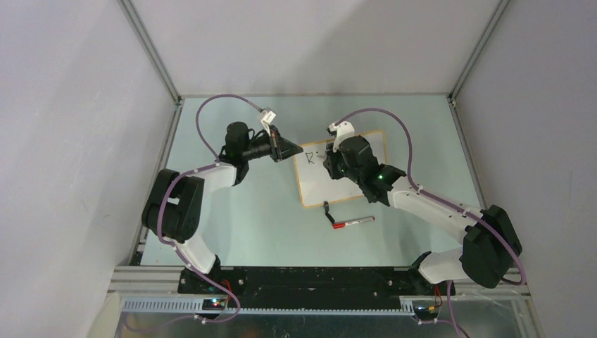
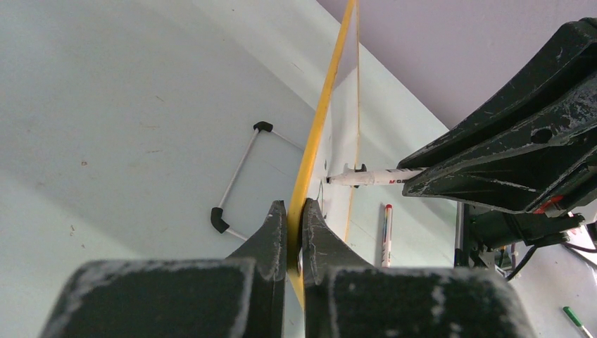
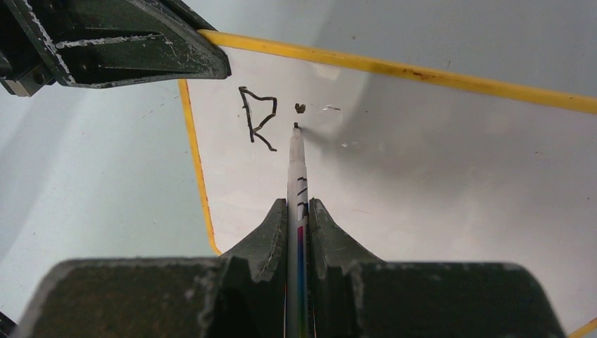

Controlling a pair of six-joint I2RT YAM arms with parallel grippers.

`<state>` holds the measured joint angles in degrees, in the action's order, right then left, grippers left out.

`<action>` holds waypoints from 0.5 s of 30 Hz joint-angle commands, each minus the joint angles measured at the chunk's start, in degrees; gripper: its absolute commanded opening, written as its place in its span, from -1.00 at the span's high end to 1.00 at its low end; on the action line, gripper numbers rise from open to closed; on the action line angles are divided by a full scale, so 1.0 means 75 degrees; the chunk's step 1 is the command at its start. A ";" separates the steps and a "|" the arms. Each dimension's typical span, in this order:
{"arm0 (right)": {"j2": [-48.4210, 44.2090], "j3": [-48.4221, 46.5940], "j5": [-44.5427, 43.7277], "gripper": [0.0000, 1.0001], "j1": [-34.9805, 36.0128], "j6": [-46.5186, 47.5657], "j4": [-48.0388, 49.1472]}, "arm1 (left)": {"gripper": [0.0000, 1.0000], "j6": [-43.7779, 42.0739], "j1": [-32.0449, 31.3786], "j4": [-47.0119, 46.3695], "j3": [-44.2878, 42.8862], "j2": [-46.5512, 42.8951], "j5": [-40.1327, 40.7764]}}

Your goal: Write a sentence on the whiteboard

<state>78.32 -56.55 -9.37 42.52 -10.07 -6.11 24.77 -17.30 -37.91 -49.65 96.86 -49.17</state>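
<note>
The small rectangular whiteboard with a thin yellow-orange frame (image 1: 317,184) is held tilted above the pale green table (image 1: 246,211), in the middle toward the back; the sentence (image 3: 255,120) is barely begun: only a black angular "R" and a small dot (image 3: 300,108) beside it, near the board's top left corner.

The left gripper (image 2: 296,208) is clenched on the board's frame at its left edge, pinning it; the right gripper (image 3: 298,204) is clamped on a slim white marker pen (image 3: 296,162), whose black tip touches the board just below the dot.

Several things could spoil it from here. The board is held at one spot on a thin edge, so a hard or sideways stroke could pivot it about that pinch and skew the letters. The pen sits between narrow pads; pressing down too firmly could push it back through the jaws or tilt it, and too light a touch would likely leave gaps in the line. The two grippers are close together at this corner, so a stroke drifting left risks a knock. The ink looks fresh, and the right wrist crossing the board could smear it.

A second marker with a red cap (image 1: 352,222) lies on the table just off the board's near edge, under the right forearm's path; a low sweep could strike it.
</note>
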 commanded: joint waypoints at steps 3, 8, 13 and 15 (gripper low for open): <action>-0.0110 0.0163 -0.0091 1.00 -0.0029 -0.0097 -0.0094 | 0.88 -0.0799 -0.0113 0.0645 -0.0084 0.0136 0.0636; -0.0147 0.0207 -0.0076 1.00 -0.0011 -0.0100 -0.0163 | 0.88 -0.0803 -0.0112 0.0659 -0.0086 0.0143 0.0646; -0.0195 0.0265 -0.0073 1.00 0.0001 -0.0112 -0.0193 | 0.88 -0.0807 -0.0112 0.0670 -0.0095 0.0138 0.0649; -0.0212 0.0284 -0.0065 1.00 -0.0005 -0.0116 -0.0187 | 0.88 -0.0807 -0.0108 0.0672 -0.0094 0.0146 0.0649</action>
<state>77.84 -55.11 -8.88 42.63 -10.59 -6.37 24.77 -17.34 -37.65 -49.65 96.86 -48.64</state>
